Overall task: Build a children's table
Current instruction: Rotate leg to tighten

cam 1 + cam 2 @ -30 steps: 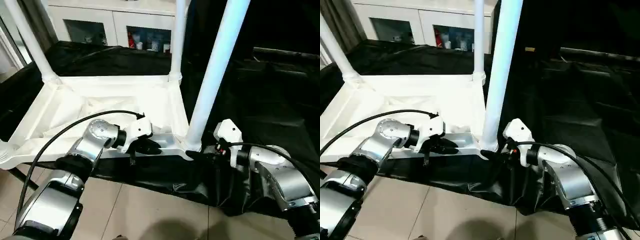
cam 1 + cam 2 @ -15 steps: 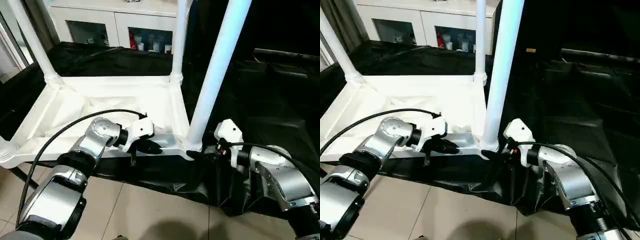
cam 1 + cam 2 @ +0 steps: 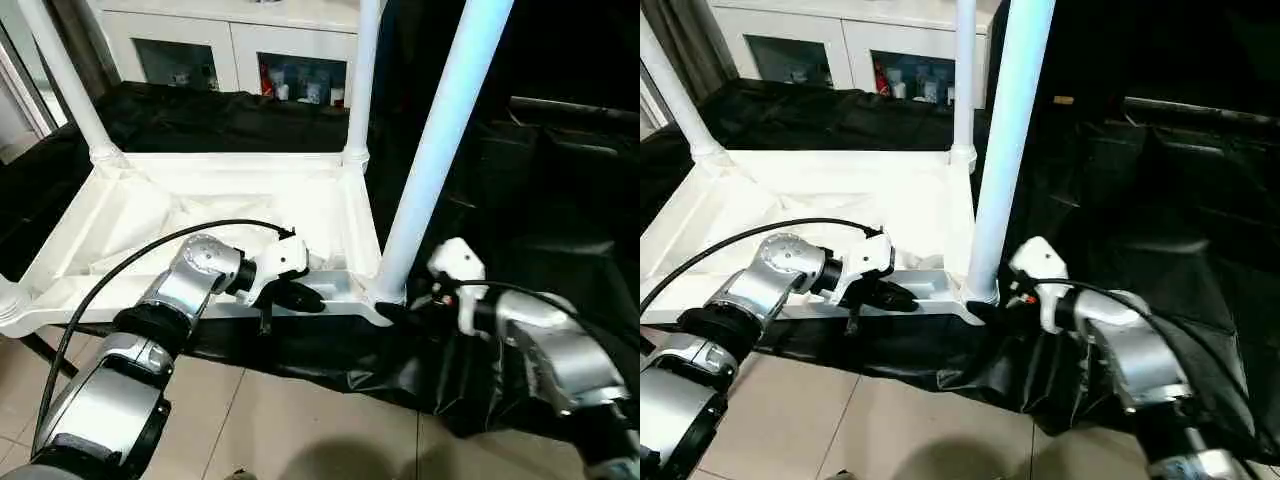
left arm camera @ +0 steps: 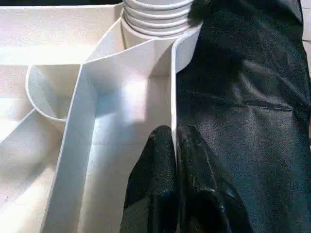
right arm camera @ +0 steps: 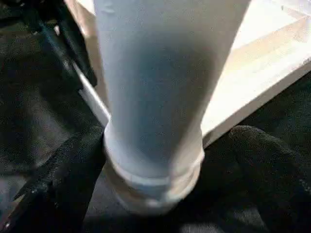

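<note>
Table top (image 3: pixel 200 215) upturned, rim pinched by left fingers (image 4: pixel 160 165), wrist view

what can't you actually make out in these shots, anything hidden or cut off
- Tops of the legs: cut off by the upper edge in both eye views.
- Fourth corner socket at near left: cut off by the left edge of the left eye view.
- Items in the cabinet: too small behind glass.
- Right pincer: whether its fingers touch the leg is unclear.
</note>
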